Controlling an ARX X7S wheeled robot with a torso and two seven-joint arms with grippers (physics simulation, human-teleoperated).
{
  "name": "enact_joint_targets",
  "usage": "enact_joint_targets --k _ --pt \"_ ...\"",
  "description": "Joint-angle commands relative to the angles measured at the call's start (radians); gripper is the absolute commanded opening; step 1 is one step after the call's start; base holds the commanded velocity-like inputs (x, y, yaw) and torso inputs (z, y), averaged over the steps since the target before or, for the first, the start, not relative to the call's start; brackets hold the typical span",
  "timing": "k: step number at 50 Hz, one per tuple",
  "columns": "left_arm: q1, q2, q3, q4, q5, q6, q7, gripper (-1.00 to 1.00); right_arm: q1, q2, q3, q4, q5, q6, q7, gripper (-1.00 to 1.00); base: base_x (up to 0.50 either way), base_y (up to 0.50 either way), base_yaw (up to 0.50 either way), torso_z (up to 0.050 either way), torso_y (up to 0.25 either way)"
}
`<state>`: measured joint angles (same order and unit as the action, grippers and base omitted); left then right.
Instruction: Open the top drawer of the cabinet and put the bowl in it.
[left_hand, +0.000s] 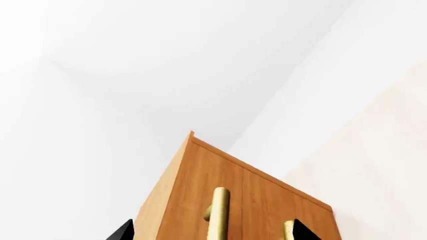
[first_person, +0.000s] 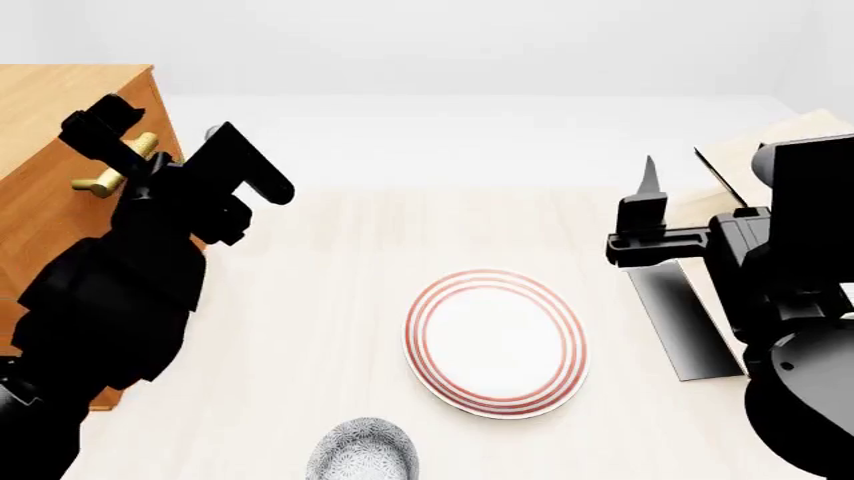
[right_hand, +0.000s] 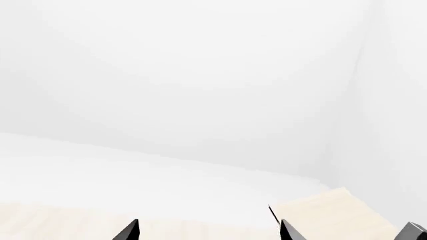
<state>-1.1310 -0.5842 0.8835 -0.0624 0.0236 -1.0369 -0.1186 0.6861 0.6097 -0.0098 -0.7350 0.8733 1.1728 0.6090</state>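
Currently, step in hand: reaching for the drawer handle; the top drawer looks shut, so opening has not begun.
Cabinet: the cabinet stands at the left edge of the head view, its front facing the bench.
Handle: a brass bar handle shows between the left arm's fingers; in the left wrist view the handle lies straight ahead, between the two dark fingertips.
Left gripper: the left gripper is raised just in front of the cabinet, jaws apart, not visibly touching the handle.
Right gripper: the right gripper hangs over the right of the bench near the pale rack; jaws apart and holding nothing.
Bowl: the bowl sits on the bench at the bottom edge of the head view, just beside the red-ringed plate, well apart from the cabinet.
Next move, as I judge it: ease the left jaws around the bar, close, pull straight outward.
After that: the bowl needs lifting, likely by the free right arm.
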Motion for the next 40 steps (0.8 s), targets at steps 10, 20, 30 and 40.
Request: enact_joint_targets --k 10,20,30,40 --pt "-0.008 0.007 -0.005 -0.118 -0.009 0.051 0.009 1.00 -0.014 0.001 -0.002 0.009 0.005 -0.011 0.004 1.00 0.00 0.00 0.00 0.000 0.000" --pt "-0.025 0.023 -0.012 -0.212 -0.011 0.103 0.008 1.00 -0.012 0.002 0.004 0.001 0.020 -0.005 0.011 1.00 0.00 0.00 0.00 0.000 0.000" --pt "-0.025 0.044 -0.021 -0.310 -0.016 0.147 -0.003 1.00 -0.007 0.002 -0.009 0.015 0.013 -0.013 0.009 1.00 0.00 0.00 0.00 0.000 0.000" --pt "-0.027 0.056 -0.032 -0.376 -0.019 0.172 -0.015 1.00 -0.002 0.001 -0.007 0.022 0.020 -0.013 0.012 1.00 0.00 0.00 0.00 0.000 0.000"
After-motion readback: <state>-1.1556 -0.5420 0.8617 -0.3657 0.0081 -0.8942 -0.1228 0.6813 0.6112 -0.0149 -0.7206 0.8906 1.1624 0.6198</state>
